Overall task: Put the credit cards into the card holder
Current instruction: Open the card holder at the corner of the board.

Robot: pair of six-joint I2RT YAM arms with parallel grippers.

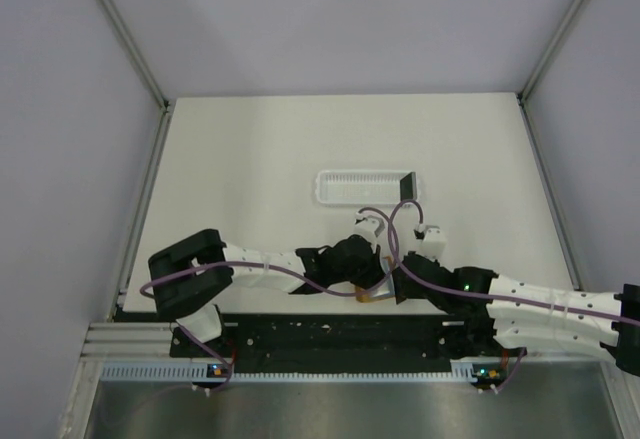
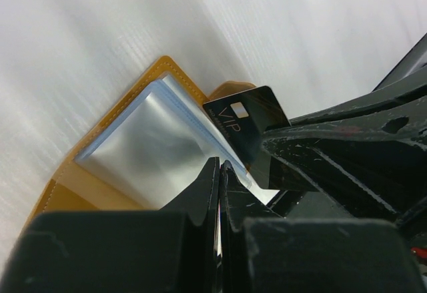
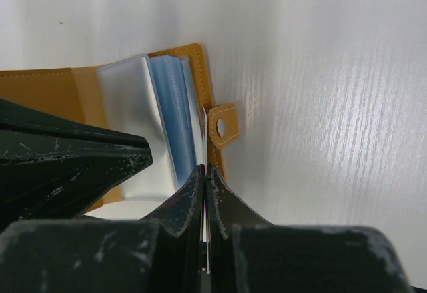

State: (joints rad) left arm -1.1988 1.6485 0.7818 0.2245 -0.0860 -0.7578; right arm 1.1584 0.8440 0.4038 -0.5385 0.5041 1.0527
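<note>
The white table (image 1: 250, 159) spreads out on all sides of my fingers, and both arms meet over its near middle. Well beyond both pairs of fingers lies the long white slotted tray (image 1: 350, 187), with another credit card (image 1: 405, 185) standing tilted at its right end. Right under my fingers the orange card holder (image 2: 143, 139) lies open and flat on the table, its clear sleeves fanned up and showing pale blue-grey. My left fingers (image 2: 215, 179) are pressed together, their tips at the near edge of those sleeves; I cannot tell whether a sleeve is pinched between them. Just to the right of them, my right fingers (image 3: 200, 183) are clamped on a black credit card (image 2: 248, 123) marked VIP. That card is held tilted, with its far corner over the holder's right edge, beside the sleeves. From the right wrist the card shows only as a thin edge between the fingertips. The holder's small orange tab (image 3: 222, 126), with its round snap, sticks out onto the table just beyond my right fingertips.
</note>
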